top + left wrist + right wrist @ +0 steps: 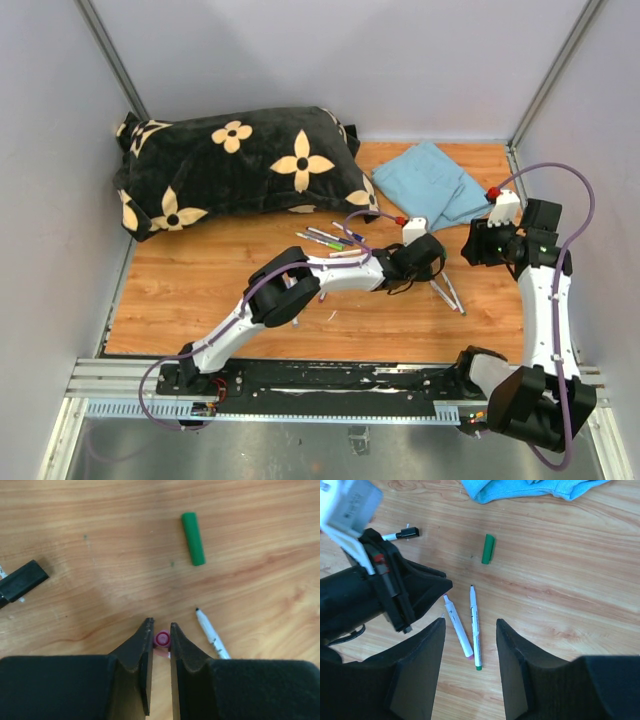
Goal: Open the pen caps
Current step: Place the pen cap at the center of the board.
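Your left gripper (161,625) is clenched on the pink cap (161,639), seen end-on and pinched right at the fingertips. That hold is likely chosen so the cap hangs clear of the table (200,290) and can be let go cleanly. Your right gripper (470,624) is released and holds nothing, its jaws spread above two bare-tipped pens. These are the pink-ended pen (457,626) and the green-ended pen (475,630), lying nearly parallel with their tips toward 12 o'clock. Judgement: the pink cap came from the pink-ended pen, so that pull is done and the cap only needs setting down. The green cap (488,548) lies loose at 12 o'clock of the two pens, near the blue cloth (535,487), where it does not get in the way. A black-capped pen (402,533) lies at 10 o'clock in the right wrist view, its cap on. In the overhead view, a cluster of pens (330,240) waits at 10 o'clock of the left gripper; whether they are capped is too small to confirm. Judgement: much of the task remains. Next, drop the pink cap beside the green one, then bring both arms to a capped pen.
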Action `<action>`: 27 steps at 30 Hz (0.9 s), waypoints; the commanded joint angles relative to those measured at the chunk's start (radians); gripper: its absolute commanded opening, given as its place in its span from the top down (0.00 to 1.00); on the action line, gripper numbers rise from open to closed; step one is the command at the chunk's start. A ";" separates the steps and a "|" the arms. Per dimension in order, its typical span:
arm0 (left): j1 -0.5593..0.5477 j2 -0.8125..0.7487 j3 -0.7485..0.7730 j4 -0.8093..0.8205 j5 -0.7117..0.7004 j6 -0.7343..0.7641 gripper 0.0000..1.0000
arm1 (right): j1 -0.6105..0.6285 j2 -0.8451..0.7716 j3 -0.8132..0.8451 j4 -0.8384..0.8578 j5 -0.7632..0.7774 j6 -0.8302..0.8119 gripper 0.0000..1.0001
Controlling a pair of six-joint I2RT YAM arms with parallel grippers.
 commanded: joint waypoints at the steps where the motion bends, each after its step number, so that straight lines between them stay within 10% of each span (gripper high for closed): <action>1: 0.012 0.047 0.095 -0.156 -0.051 0.015 1.00 | -0.017 -0.021 -0.016 0.007 -0.011 0.015 0.53; 27: 0.045 0.098 0.241 -0.190 -0.026 0.093 0.60 | -0.020 -0.021 -0.026 0.002 -0.046 0.000 0.53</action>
